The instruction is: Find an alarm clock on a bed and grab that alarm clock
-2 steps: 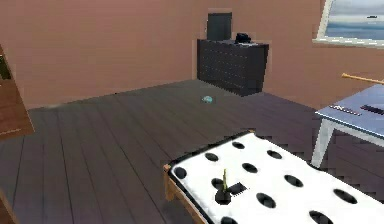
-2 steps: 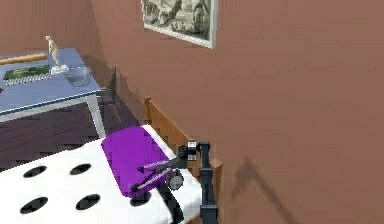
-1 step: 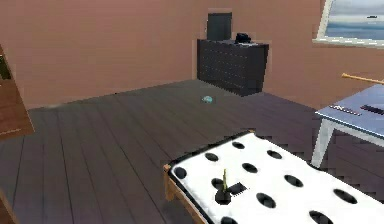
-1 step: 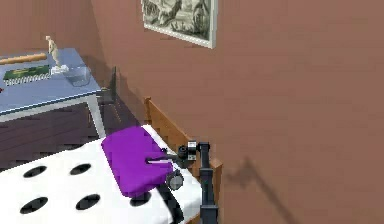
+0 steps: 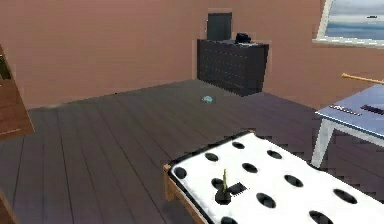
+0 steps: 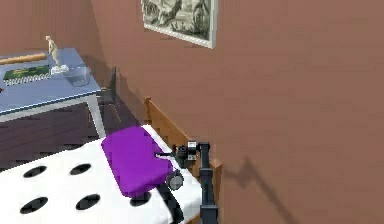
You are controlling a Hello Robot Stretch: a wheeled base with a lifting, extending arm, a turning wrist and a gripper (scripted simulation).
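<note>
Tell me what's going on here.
A Stretch robot is beside a bed with a white, black-dotted cover. Its arm reaches over the bed's head end, fingers at a purple pillow; whether they hold anything cannot be told. A small dark object, possibly the alarm clock, sits on the cover ahead.

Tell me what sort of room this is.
Most likely a bedroom: a bed with a white, black-spotted cover, a purple pillow lying on it, and a dark dresser against the far wall.
</note>
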